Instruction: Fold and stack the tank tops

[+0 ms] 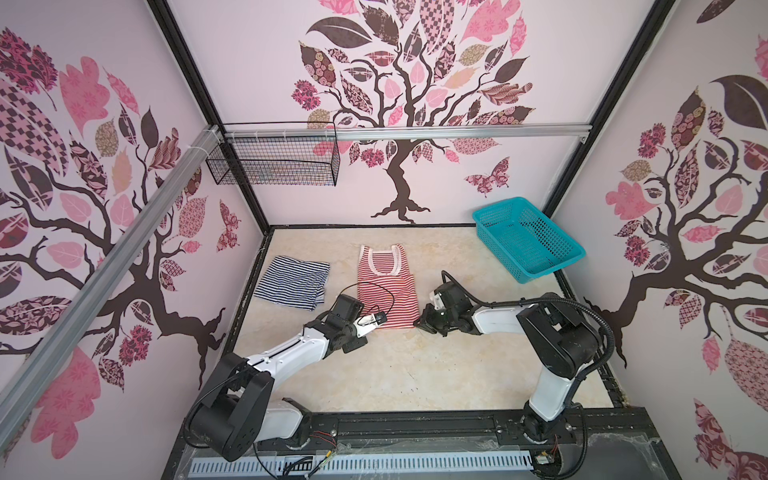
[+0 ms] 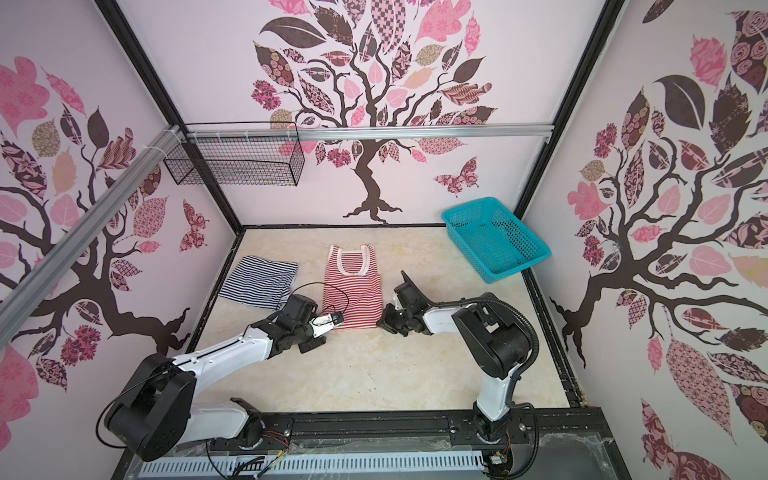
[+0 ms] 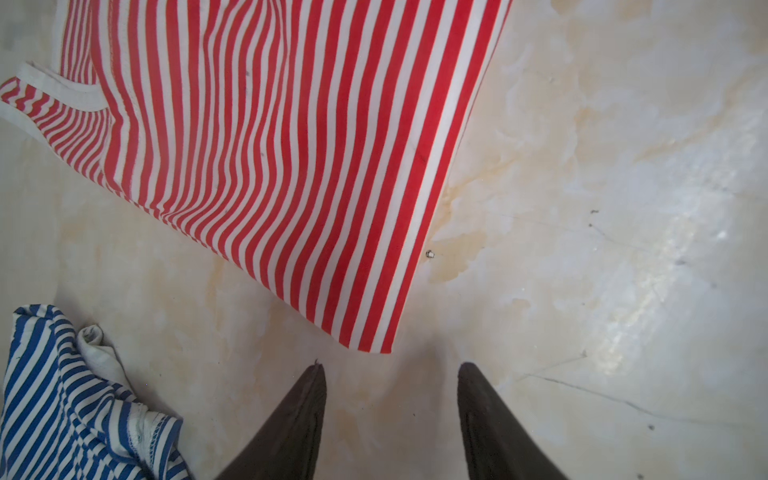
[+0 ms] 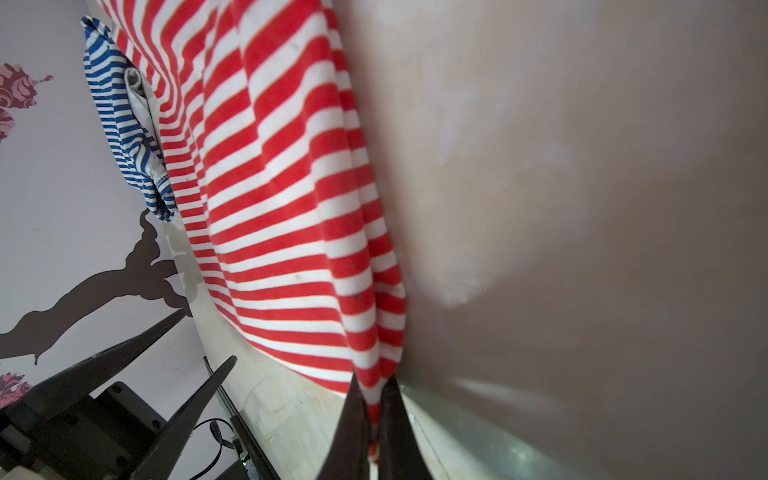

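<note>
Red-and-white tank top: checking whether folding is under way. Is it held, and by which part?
The right gripper is shut on the red-and-white tank top at its near right hem corner; the left gripper is open, holding nothing.

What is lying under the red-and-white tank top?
Around the red-and-white tank top the table shows, with the blue-and-white striped shirt to its left. The right end effector is shut on its near corner. Anything beneath the cloth itself is covered, so I cannot tell.
</note>
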Available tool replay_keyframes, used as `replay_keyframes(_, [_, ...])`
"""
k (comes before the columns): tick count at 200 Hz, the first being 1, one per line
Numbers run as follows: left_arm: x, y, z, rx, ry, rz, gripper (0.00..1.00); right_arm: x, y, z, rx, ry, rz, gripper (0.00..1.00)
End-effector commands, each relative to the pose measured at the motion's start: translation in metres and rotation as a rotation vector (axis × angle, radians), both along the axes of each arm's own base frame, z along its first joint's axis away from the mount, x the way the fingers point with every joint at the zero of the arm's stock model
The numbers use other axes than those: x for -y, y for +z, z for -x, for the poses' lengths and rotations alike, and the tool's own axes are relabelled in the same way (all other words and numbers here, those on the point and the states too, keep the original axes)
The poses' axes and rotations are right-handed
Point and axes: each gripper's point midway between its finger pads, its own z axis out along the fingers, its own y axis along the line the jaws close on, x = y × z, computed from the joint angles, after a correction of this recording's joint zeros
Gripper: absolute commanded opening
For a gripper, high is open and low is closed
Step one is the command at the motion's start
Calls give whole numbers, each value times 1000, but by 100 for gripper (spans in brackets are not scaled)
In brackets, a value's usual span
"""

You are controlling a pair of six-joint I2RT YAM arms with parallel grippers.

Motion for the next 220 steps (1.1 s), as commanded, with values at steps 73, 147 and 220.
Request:
replay_keyframes(73, [27, -10, 10, 104, -138, -82, 61, 20, 31, 29, 43, -14, -17, 0])
replay_keyframes(147, [27, -26, 19, -4, -183, -149, 54, 19, 44, 28, 58, -8, -23, 0])
replay_keyframes(220, [27, -42, 21, -83, -189, -188, 32, 14, 62, 18, 87, -4, -41, 0])
